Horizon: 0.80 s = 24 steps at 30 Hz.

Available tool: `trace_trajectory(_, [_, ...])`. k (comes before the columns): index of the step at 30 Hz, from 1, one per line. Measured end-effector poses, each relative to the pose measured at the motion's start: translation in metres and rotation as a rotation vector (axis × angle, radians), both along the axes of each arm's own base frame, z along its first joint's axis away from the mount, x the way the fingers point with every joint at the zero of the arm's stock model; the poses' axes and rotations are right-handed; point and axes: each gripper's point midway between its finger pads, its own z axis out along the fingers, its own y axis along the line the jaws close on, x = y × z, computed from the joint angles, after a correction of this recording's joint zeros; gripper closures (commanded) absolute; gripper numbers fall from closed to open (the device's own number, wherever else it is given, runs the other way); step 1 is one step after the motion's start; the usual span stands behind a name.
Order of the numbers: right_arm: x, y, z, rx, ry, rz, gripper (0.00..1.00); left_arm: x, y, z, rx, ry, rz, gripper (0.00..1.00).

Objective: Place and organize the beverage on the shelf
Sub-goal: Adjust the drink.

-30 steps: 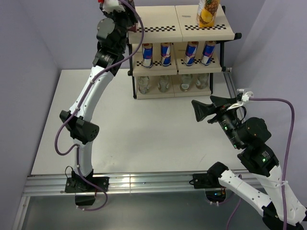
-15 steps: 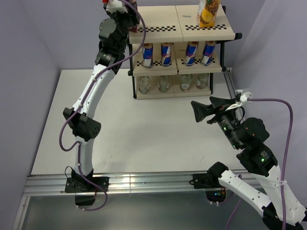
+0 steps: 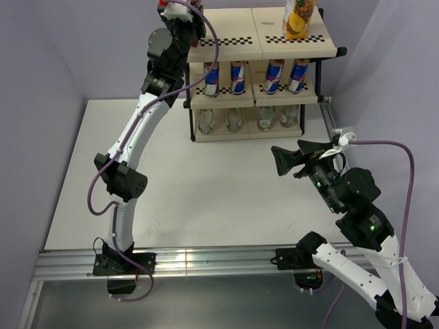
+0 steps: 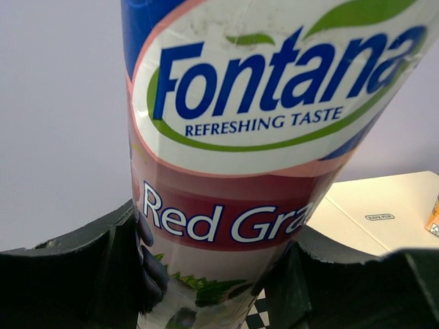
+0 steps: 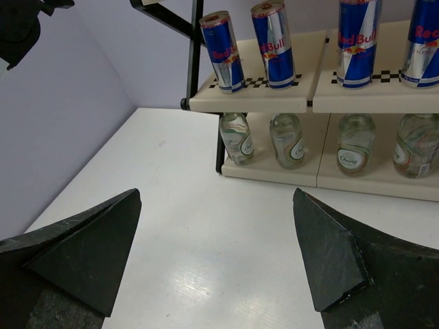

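Left arm (image 3: 140, 127) with red-grape carton (image 4: 260, 137) farther right, nearer the shelf (image 3: 233, 38) top.

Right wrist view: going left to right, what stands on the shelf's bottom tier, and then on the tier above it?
Lower row: bottle one → bottle two → bottle three → bottle four. Upper row: can one → can two → can three → can four.

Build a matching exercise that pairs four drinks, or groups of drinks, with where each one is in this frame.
Things:
1. slim blue-and-silver cans
2. small clear glass bottles
3. tall yellow juice carton
4. tall red-grape juice carton

Places:
A. held in the left claw
B. top board of the beige three-tier shelf
C. bottom board
D. middle board

Pairs: 1-D, 2-C, 3-B, 4-A
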Motion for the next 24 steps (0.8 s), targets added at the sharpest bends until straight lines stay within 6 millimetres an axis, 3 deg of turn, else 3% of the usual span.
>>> trace_trajectory(7, [-0.002, -0.001, -0.004, 0.001, 0.001, 0.0, 0.02, -0.006, -0.014, 0.001, -0.021, -0.044, 0.004, 0.99])
trace_trajectory(10, [-0.002, -0.001, -0.005, 0.001, 0.002, 0.0, 0.02, -0.017, -0.04, 0.001, -0.022, -0.053, -0.051, 0.99])
trace_trajectory(13, [-0.003, -0.002, -0.004, 0.003, -0.002, 0.0, 0.02, -0.036, -0.08, 0.002, -0.029, -0.073, -0.157, 0.99])
trace_trajectory(17, [-0.005, -0.003, -0.002, 0.008, -0.009, 0.0, 0.02, -0.055, -0.109, 0.003, -0.035, -0.082, -0.237, 0.99])
trace_trajectory(20, [-0.006, -0.004, -0.001, 0.012, -0.014, 0.0, 0.02, -0.057, -0.114, 0.002, -0.047, -0.07, -0.27, 0.99])
trace_trajectory(24, [-0.007, -0.005, 0.0, 0.013, -0.015, 0.0, 0.02, -0.046, -0.098, 0.003, -0.085, -0.05, -0.251, 0.99])
